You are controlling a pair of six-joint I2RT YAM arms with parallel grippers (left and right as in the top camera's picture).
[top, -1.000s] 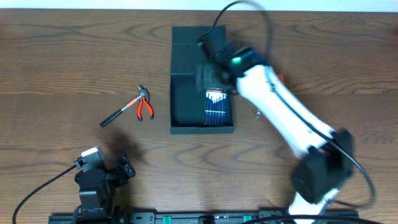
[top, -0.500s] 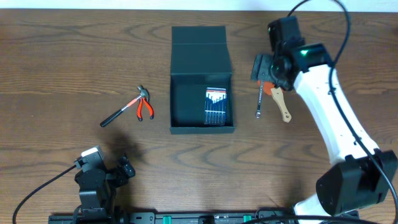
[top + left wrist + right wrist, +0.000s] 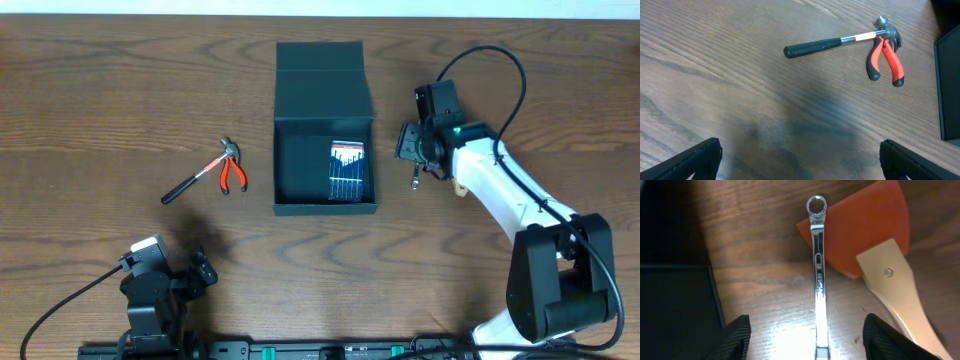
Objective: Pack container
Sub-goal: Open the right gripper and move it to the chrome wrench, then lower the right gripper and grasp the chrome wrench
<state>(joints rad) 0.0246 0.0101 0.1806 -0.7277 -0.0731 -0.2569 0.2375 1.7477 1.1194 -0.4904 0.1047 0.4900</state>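
The dark container (image 3: 300,165) stands open at the table's middle, its flap lid folded back, with a pack of small screwdrivers (image 3: 347,172) inside at the right. My right gripper (image 3: 417,160) is open and hovers just right of the container, over a silver wrench (image 3: 818,275) that lies between its fingers. An orange scraper with a wooden handle (image 3: 890,265) lies beside the wrench. A black-handled hammer (image 3: 835,43) and red pliers (image 3: 885,57) lie left of the container. My left gripper (image 3: 800,160) is open and empty near the front left.
The container's corner (image 3: 680,305) shows at the left of the right wrist view. The container's edge (image 3: 947,85) shows at the right of the left wrist view. Bare wood lies under the left gripper.
My right arm has swung from over the container to its right side and come down over the wrench and scraper. The left arm has not moved.
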